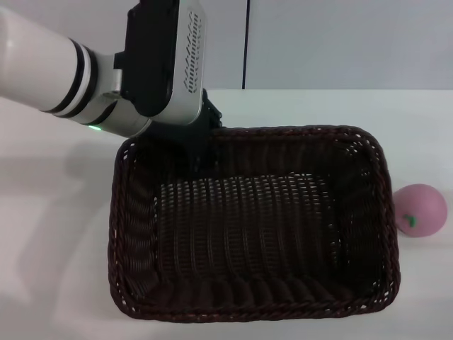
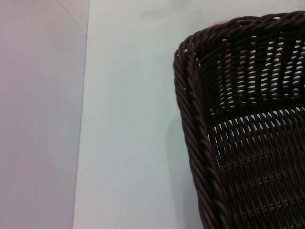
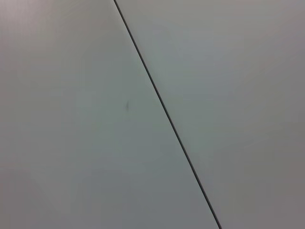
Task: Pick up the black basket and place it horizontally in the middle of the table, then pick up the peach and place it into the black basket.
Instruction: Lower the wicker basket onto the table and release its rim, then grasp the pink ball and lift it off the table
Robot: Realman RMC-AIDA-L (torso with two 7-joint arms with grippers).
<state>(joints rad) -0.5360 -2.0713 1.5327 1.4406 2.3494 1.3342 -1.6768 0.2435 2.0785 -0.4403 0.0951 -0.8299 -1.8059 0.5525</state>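
Note:
The black basket [image 1: 255,310] sits lengthwise across the middle of the white table [image 1: 56,212], open side up and empty. The pink peach [image 1: 420,210] lies on the table just outside the basket's right end, a green mark on its side. My left gripper [image 1: 202,145] is down at the basket's far rim near the far left corner, its dark tip merging with the wicker. The left wrist view shows a corner of the basket's braided rim [image 2: 200,143] on the table [image 2: 128,119]. My right gripper is out of view.
A pale wall with a dark vertical seam [image 1: 245,42] stands behind the table's far edge. The right wrist view shows only a plain grey surface crossed by a thin dark line [image 3: 162,109].

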